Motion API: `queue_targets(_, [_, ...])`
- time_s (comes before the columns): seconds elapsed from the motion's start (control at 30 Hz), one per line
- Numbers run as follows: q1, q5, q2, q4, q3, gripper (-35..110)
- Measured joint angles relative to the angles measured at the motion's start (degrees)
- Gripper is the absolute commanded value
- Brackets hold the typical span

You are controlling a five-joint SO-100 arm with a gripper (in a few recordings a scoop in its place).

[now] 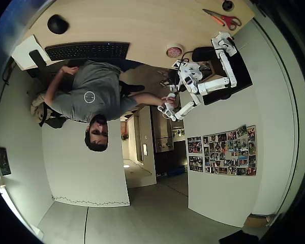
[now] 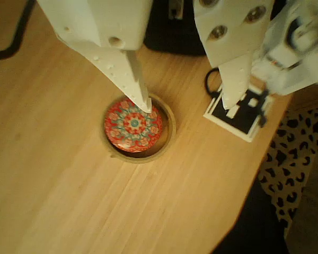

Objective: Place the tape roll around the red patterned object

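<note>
The tape roll (image 2: 169, 126) lies flat on the wooden table as a pale ring around the red patterned object (image 2: 132, 126), which sits inside its hole. My gripper (image 2: 188, 105) hangs above them, open, with nothing between its white fingers. The left fingertip (image 2: 143, 98) shows over the far edge of the red object, and the right fingertip (image 2: 232, 98) is over the black-and-white marker card to the right of the ring. In the overhead view the tape roll with the red object inside (image 1: 174, 51) rests near the table edge, just beside my white arm (image 1: 192, 72).
A black-and-white marker card (image 2: 238, 114) lies right of the ring, near the table edge (image 2: 254, 180). A dark object (image 2: 175, 37) sits behind. Overhead: keyboard (image 1: 86, 51), mouse (image 1: 57, 24), red-handled scissors (image 1: 223, 19), black knob (image 1: 227, 5), and a seated person (image 1: 91, 96).
</note>
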Motion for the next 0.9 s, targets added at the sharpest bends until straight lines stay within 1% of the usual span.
queue_targets(0.1, [0.26,-0.44,4.92,4.04,-2.9,36])
queue_targets(0.27, [0.35,-2.29,12.92,6.33,-4.31,36])
queue_targets(0.4, [1.14,-3.43,17.4,6.42,-3.16,36])
queue_targets(0.6, [2.72,-3.52,22.85,6.15,3.87,36])
queue_targets(0.9, [2.64,-3.08,28.04,2.81,11.25,36])
